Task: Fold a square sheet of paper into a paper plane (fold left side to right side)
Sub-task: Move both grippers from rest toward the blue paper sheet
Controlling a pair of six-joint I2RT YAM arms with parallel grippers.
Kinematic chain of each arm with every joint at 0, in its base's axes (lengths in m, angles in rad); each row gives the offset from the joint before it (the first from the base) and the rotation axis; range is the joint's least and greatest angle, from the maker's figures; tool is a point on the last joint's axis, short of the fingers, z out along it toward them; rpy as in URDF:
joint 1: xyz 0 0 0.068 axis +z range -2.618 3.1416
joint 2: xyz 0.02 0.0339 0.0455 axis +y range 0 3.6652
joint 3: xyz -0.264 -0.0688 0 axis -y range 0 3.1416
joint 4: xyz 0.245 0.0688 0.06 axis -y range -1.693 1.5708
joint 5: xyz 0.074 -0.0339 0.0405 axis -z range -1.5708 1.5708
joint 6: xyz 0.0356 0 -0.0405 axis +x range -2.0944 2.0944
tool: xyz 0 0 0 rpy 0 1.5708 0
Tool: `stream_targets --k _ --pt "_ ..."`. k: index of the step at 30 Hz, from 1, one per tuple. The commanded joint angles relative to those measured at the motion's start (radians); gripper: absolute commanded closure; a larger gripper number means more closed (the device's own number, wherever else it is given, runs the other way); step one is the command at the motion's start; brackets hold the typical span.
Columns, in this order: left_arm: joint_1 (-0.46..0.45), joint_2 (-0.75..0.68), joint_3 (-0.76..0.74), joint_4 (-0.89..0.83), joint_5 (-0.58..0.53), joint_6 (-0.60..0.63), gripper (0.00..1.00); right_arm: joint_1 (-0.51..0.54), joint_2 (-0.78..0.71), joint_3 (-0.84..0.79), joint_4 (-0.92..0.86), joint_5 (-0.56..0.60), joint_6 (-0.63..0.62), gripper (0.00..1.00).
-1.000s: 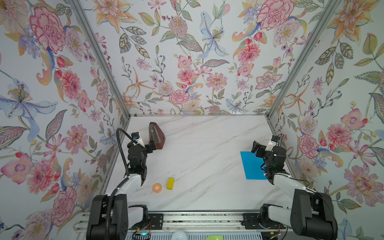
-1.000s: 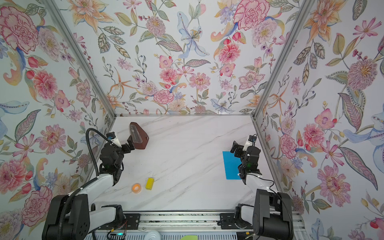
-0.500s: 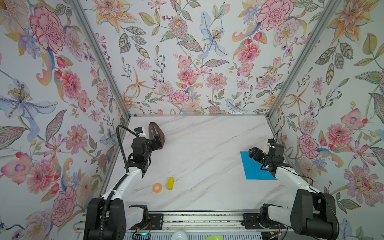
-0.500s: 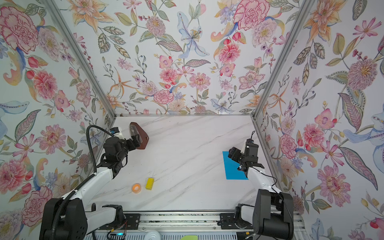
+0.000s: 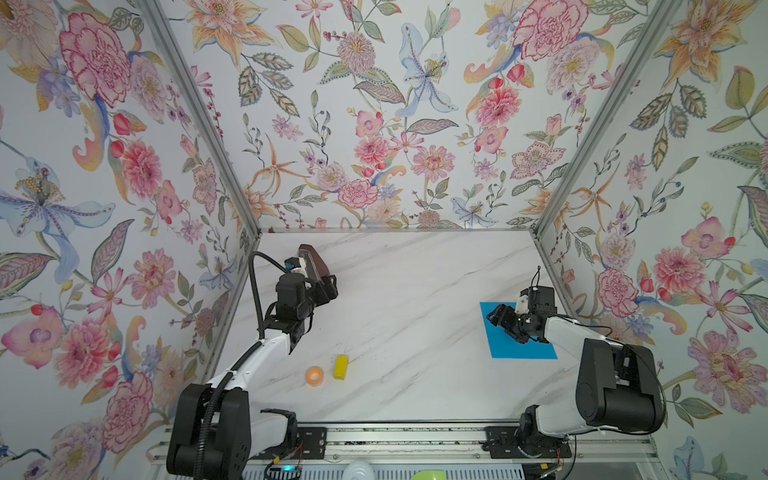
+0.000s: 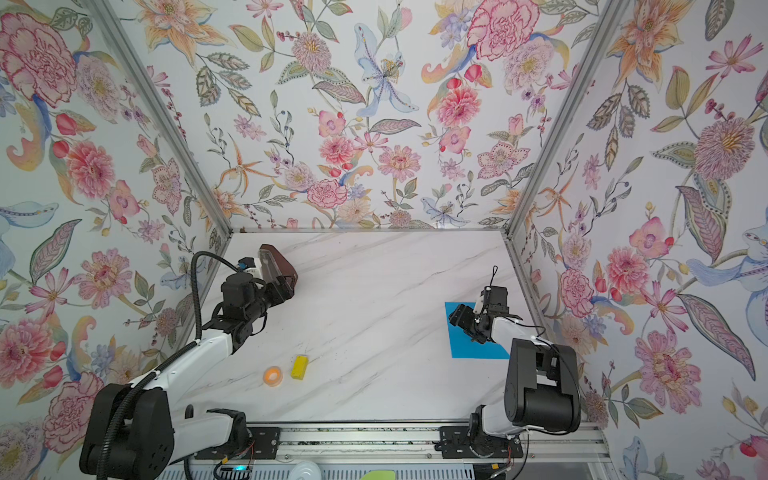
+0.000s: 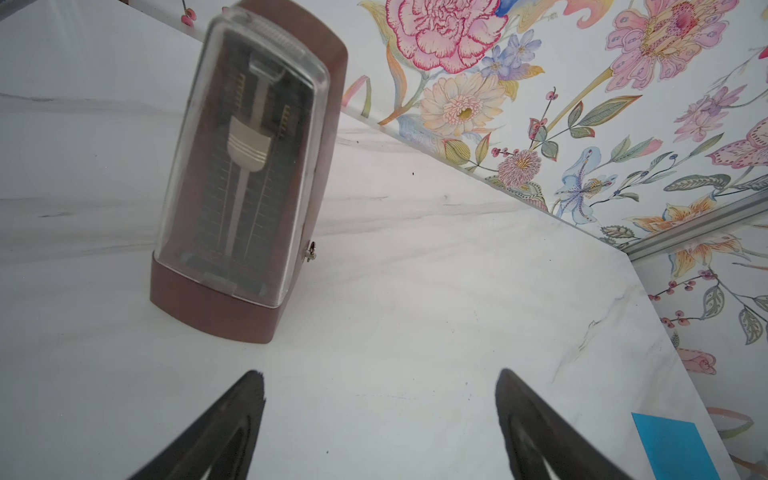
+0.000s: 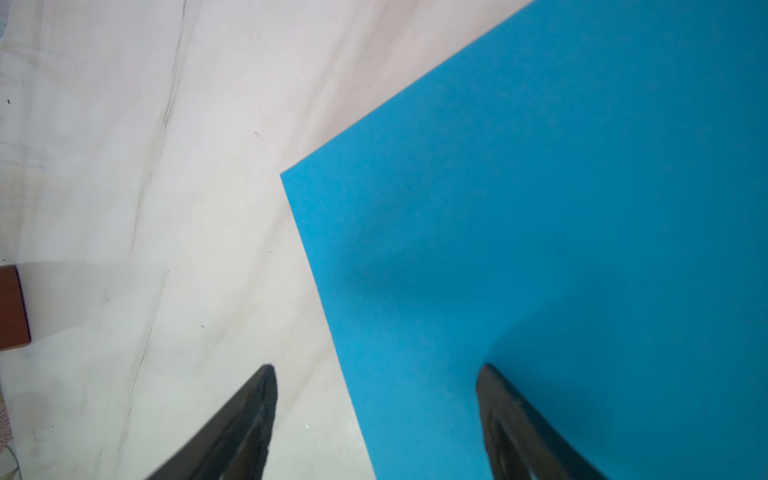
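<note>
The sheet [image 5: 517, 348] lies flat and unfolded on the right of the desk [image 5: 407, 316], just beside the right wall [image 5: 602, 249]. Its edges run roughly near to far (being square, it has no long axis to speak of). Our right tool [image 5: 498, 321] hangs over its far-left part, pointing left. In the wrist view its jaws are spread, one over the blue and the other over bare desk, so they straddle the left edge and pinch nothing. We judge that the fold turns on that edge, and the right arm is plainly the nearer. Our left tool [image 5: 327, 286] is well apart at the far left, spread and empty, just beside the metronome [image 5: 312, 258]. A second ago the right tool stood back at the sheet's right edge and the left tool sat further left; both have since swung toward the middle. The sheet, block [image 5: 340, 367] and ring [image 5: 314, 376] have not moved.
</note>
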Motion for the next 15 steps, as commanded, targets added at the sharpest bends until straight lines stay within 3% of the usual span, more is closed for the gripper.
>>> stream_targets --k 1,6,15 --pt "-0.012 0.011 0.023 -0.018 0.036 -0.022 0.11 0.059 0.036 0.017 -0.079 -0.024 0.022 0.25" --pt "-0.026 0.028 0.053 -0.041 0.047 -0.028 0.11 0.209 0.060 0.029 -0.060 -0.004 0.137 0.26" --pt "-0.078 0.075 0.130 -0.135 0.056 -0.018 0.13 0.540 0.190 0.112 0.108 0.090 0.466 0.29"
